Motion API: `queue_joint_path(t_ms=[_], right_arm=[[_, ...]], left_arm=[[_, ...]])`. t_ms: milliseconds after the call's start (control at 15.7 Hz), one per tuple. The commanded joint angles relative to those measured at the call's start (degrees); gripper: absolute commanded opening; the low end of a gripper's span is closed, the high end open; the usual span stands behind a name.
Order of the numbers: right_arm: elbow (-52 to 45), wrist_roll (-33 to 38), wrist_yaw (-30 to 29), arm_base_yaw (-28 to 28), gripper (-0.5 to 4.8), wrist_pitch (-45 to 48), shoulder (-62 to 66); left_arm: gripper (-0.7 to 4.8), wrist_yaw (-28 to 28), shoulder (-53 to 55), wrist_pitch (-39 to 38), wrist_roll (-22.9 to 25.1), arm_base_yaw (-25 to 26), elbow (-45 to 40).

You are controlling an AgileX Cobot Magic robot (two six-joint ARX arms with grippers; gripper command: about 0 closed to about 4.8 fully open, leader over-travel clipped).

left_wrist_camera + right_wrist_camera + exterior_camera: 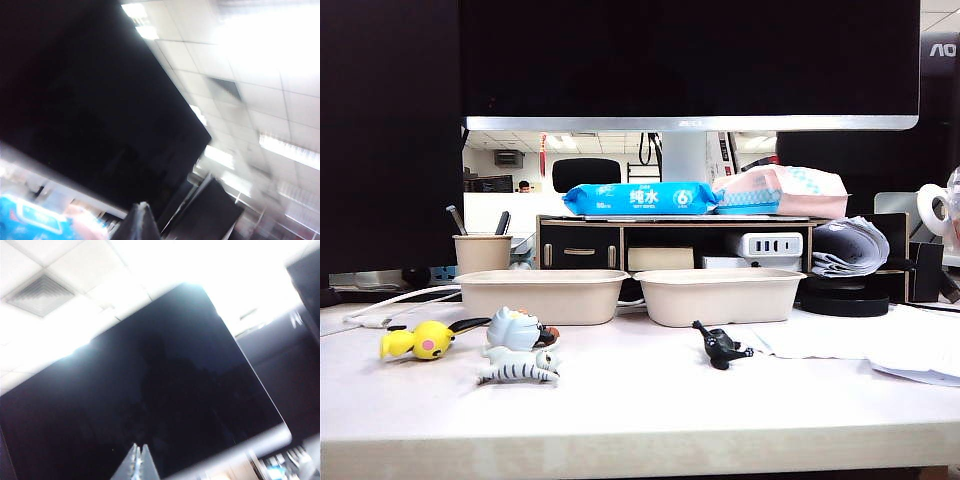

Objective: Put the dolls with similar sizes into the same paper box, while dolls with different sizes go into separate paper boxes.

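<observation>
- Striped cat doll (518, 371) lies nearest on the table's (650, 410) front left, touching the pale blue doll (515, 328); yellow doll (420, 341) just beside.
- Black doll (721, 346), smaller, lies apart right: probably its own box.
- Both paper boxes (542, 295) (719, 295) sit behind, empty.
- Left gripper (140, 220) and right gripper (139, 460) clenched, empty, aimed at monitor (150, 405) and ceiling.

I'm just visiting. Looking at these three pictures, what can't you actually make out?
- Both wrist views: tilted up at the monitor and ceiling, blurred; no dolls visible.
- Left hand: only shut fingertips at the edge, rest cut off.
- Right hand: the same.
- Exterior view: neither arm appears.
- Paper boxes: walls hide the insides.
- Pale blue-white doll: hides something dark behind it.
- Black doll: too small for detail.
</observation>
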Motion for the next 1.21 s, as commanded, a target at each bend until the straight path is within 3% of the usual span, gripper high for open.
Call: queue_joint_path(t_ms=[64,191,254,318,382,509,636,763,827,891,954,1082,1209], right_arm=[[17.2,-4.8,-10.7,0.0,-0.01,-6.1,18.7],[28.7,-5.4,-31.1,0.2,-0.02,-14.5,35.3],[33.9,-5.7,-38.6,1.9,-0.02,-19.2,43.7],[38.4,-9.1,-41.3,5.2,-0.02,-25.4,51.2],[41.2,-13.0,-41.2,8.2,-0.02,-30.2,56.8],[45.5,-14.1,-39.9,13.3,-0.02,-40.7,67.0],[48.1,-15.0,-34.6,17.3,-0.02,-51.3,75.2],[48.2,-15.6,-28.9,20.9,0.02,-55.7,80.7],[48.3,-16.6,-24.5,22.9,1.05,-58.0,84.4],[48.5,-16.7,-20.3,25.2,2.49,-59.6,87.5],[48.5,-16.7,-19.3,26.1,2.85,-60.3,89.5],[48.5,-16.4,-19.2,27.7,2.85,-59.3,92.1],[48.6,-16.3,-14.7,28.8,2.84,-58.8,92.8]], left_arm=[[-0.05,7.5,17.4,-29.0,34.8,0.0,25.4],[-0.05,14.7,30.2,-43.2,46.8,0.0,36.5],[-0.05,16.4,36.3,-51.2,51.7,0.0,40.6],[-0.05,16.3,40.5,-57.6,55.7,-0.2,42.8],[-0.05,15.6,44.1,-61.0,58.4,-0.7,43.3],[-0.05,11.5,50.8,-68.8,64.0,-2.5,43.2],[-0.05,3.9,55.9,-76.5,68.3,-5.9,43.2],[-0.04,-2.3,60.6,-80.4,71.0,-10.7,43.2],[-0.04,-5.7,63.1,-80.4,71.1,-14.0,43.1],[-0.04,-7.0,65.3,-79.9,70.8,-17.6,43.1],[-0.03,-7.3,66.7,-79.7,70.9,-20.5,43.1],[-0.01,-7.8,67.8,-79.0,71.1,-25.3,43.1],[-0.01,-10.9,67.8,-78.2,71.2,-27.9,43.1]])
